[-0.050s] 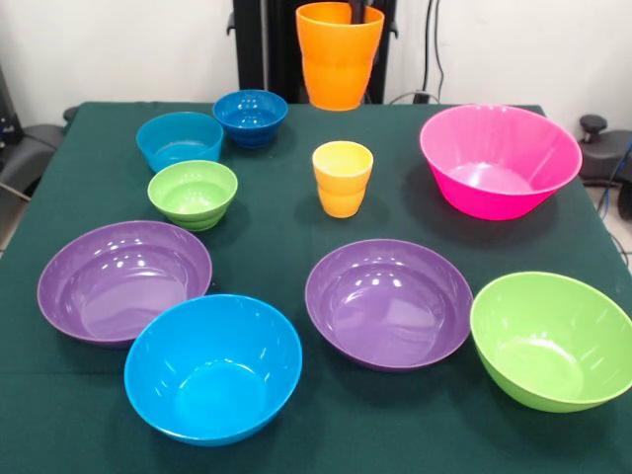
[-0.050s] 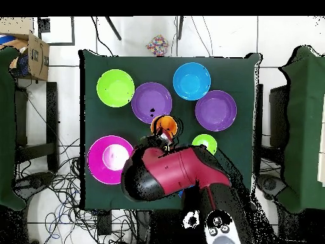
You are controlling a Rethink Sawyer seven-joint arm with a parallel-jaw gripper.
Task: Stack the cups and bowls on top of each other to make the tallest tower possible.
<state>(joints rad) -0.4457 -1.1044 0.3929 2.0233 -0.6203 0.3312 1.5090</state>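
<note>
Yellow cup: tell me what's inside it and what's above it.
The yellow cup looks empty, though its bottom is hidden by its rim. The orange cup hangs above and slightly in front of it, off the table. The gripper holding it is barely visible.

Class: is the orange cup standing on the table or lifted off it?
Lifted. In the front view the orange cup hangs upright above the table, its base clear of the cloth, with the gripper at its rim.
</note>
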